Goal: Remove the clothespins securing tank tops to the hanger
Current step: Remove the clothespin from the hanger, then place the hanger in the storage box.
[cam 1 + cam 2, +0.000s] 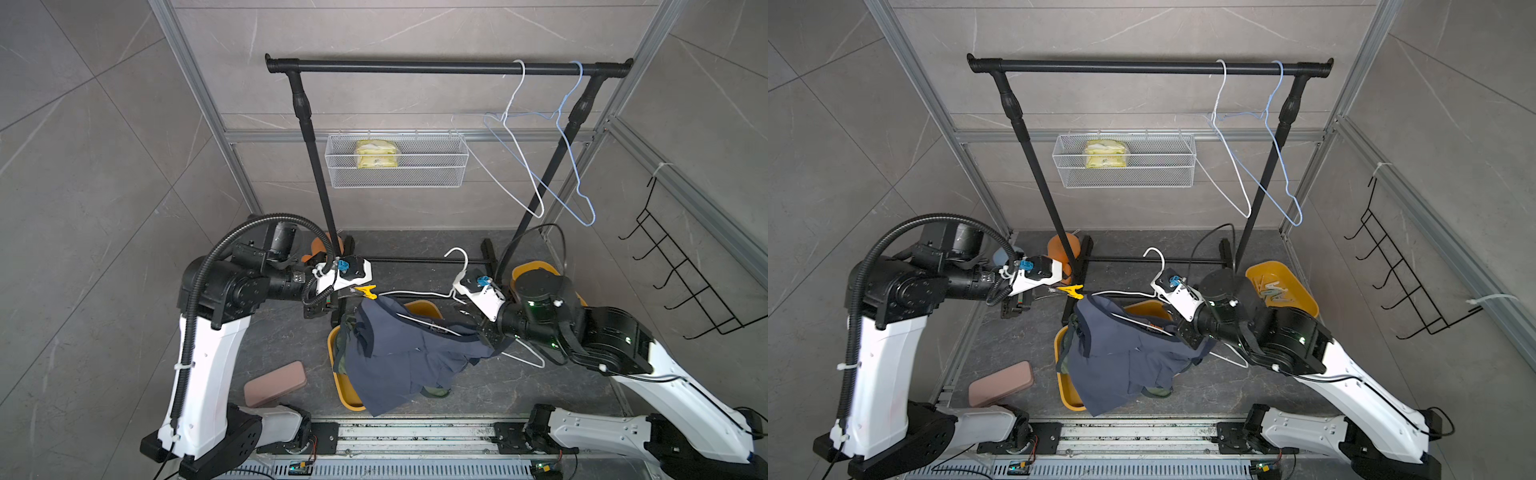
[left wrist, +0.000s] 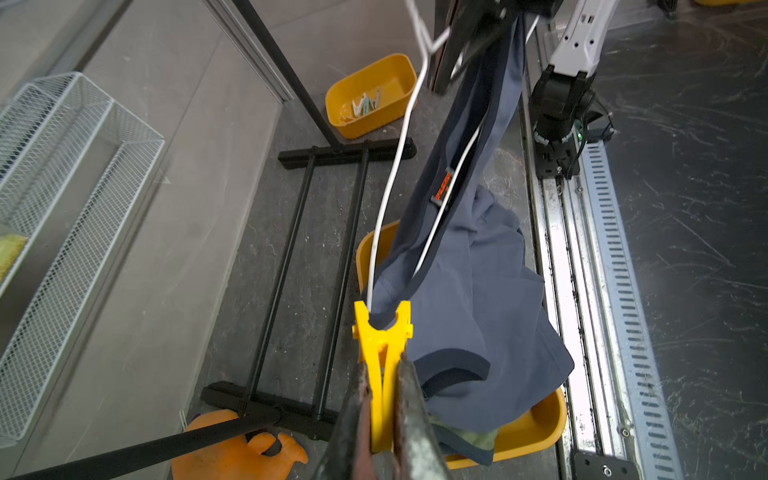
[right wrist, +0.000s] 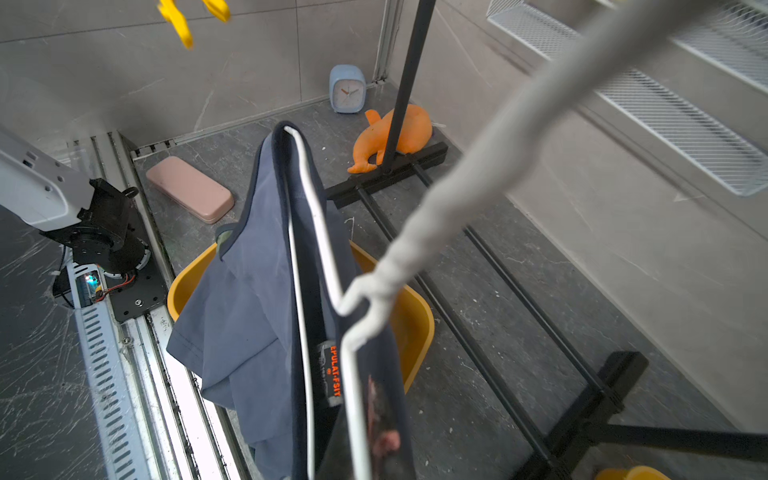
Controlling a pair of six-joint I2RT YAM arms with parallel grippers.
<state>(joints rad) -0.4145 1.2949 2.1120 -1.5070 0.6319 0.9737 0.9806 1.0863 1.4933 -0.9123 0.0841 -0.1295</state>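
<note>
The left gripper (image 2: 382,374) is clamped on the handle end of the yellow clothespin (image 2: 382,332). This forces the pin's mouth apart, and the two prongs are clear of the strap of the slate blue tank top (image 2: 478,291) at the tip of the white wire hanger (image 2: 395,174). In both top views the pin (image 1: 368,291) sits just off the hanger's end nearest the left arm. The right gripper (image 1: 463,320) is closed on the hanger near its neck, with the top's dark trim pinched against the wire, and holds it roughly level in the air. The blue top drapes down into a yellow bin (image 1: 345,390), where an olive tank top (image 2: 469,436) lies beneath it. Loose clothespins (image 1: 1273,291) rest in a second yellow bin (image 1: 1304,299) beside the right arm.
</note>
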